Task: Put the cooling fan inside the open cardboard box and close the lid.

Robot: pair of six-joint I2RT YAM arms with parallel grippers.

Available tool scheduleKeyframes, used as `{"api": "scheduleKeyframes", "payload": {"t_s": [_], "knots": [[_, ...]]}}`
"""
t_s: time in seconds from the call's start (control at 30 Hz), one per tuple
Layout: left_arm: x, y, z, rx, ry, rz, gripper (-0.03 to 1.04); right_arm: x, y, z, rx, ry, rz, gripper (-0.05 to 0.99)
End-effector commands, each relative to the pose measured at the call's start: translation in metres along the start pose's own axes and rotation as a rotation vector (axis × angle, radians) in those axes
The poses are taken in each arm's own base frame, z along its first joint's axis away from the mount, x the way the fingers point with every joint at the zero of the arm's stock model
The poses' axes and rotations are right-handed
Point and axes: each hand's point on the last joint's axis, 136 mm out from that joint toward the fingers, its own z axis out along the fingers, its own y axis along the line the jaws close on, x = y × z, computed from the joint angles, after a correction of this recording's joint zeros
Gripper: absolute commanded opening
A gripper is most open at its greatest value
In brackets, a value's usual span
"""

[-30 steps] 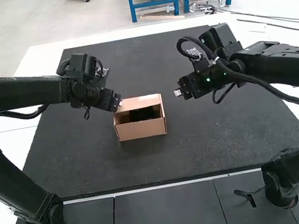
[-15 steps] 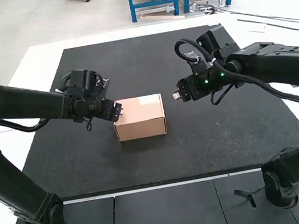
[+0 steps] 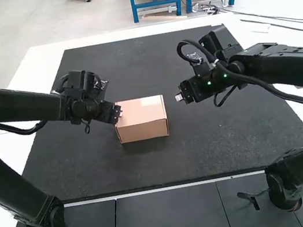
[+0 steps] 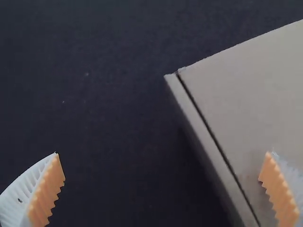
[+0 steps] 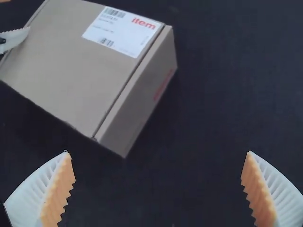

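Left claw (image 3: 116,112) open, empty, astride edge of lid (image 3: 141,104), likely seating it | right claw (image 3: 179,95) open, empty, beside box (image 3: 142,128)

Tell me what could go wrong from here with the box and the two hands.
1. The left hand is open at the cardboard box's corner, one finger over the lid; withdrawing sideways might drag the box or catch the lid's edge.
2. The lid lies flat, but nothing visible fastens it, so it may spring up.
3. The right hand hangs open, apart from the box, so it likely cannot steady it.
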Motion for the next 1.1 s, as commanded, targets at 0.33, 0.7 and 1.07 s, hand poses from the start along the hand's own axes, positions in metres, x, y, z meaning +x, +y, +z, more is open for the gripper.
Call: {"api": "scheduleKeyframes", "payload": {"t_s": [0.33,0.7,1.07], "knots": [[-0.081,0.048,-0.082,-0.139,-0.287,-0.063,0.97,-0.022,-0.007,-0.016,0.03,-0.093,0.113,0.84],[-0.105,0.09,-0.171,-0.253,-0.657,-0.131,0.97,-0.038,-0.053,-0.052,0.172,-0.27,0.158,0.92],[-0.069,0.084,-0.187,-0.267,-0.775,-0.198,0.97,-0.028,-0.108,-0.092,0.324,-0.489,0.225,0.92]]}}
